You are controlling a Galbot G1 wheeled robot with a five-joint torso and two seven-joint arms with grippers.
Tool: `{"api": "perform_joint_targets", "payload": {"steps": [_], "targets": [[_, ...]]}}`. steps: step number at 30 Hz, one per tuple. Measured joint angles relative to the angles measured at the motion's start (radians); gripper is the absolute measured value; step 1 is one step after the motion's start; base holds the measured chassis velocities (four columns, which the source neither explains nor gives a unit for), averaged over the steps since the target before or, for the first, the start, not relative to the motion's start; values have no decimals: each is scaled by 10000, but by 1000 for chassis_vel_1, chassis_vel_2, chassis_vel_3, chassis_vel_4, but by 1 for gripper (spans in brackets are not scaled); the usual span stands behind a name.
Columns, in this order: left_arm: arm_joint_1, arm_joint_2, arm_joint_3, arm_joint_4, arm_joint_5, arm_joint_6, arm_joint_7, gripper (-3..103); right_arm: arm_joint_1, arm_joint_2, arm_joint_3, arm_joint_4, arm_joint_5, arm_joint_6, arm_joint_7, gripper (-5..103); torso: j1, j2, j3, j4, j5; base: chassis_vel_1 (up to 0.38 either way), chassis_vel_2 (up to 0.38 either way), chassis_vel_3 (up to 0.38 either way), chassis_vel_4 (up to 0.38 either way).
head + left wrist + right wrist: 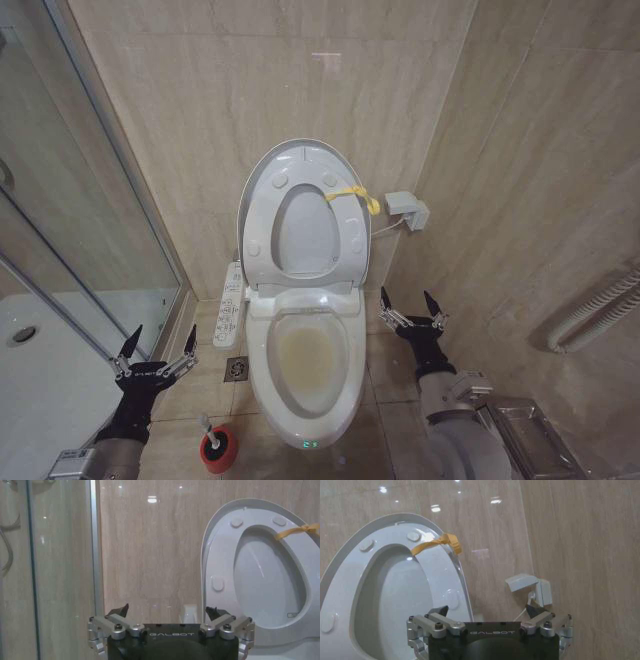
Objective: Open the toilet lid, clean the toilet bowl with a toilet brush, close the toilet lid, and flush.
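Note:
The toilet lid (305, 235) stands raised against the back wall, with the seat ring (262, 215) up in front of it and a yellow loop tag (352, 195) at its right edge. Below, the toilet bowl (305, 355) lies uncovered, with yellowish staining inside. The toilet brush (212, 437) stands in a red cup on the floor left of the bowl. My left gripper (155, 350) hovers open left of the brush and the bowl, and faces the wall left of the lid (265, 581). My right gripper (412, 305) is open to the bowl's right, empty, and points at the wall right of the lid (395, 592).
A white button panel (230, 305) sticks out at the bowl's left. A floor drain (237, 368) lies beside it. The glass shower door (90, 200) closes off the left. On the right are a wall box (408, 210), hoses (600, 310) and a metal bin (530, 435).

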Motion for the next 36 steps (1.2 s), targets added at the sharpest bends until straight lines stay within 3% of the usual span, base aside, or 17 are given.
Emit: {"api": "perform_joint_targets", "payload": {"steps": [33,36], "targets": [[0,0,7,1,-4,-2,1,100,-34,-2,12,4,0,8,-4,100,0,0,0,2,1,0,0,0,0],[0,1,7,1,-4,-3,2,100,-820,-59,397,233,15,259,-134,100,1,0,0,0,1,0,0,0,0]]}}
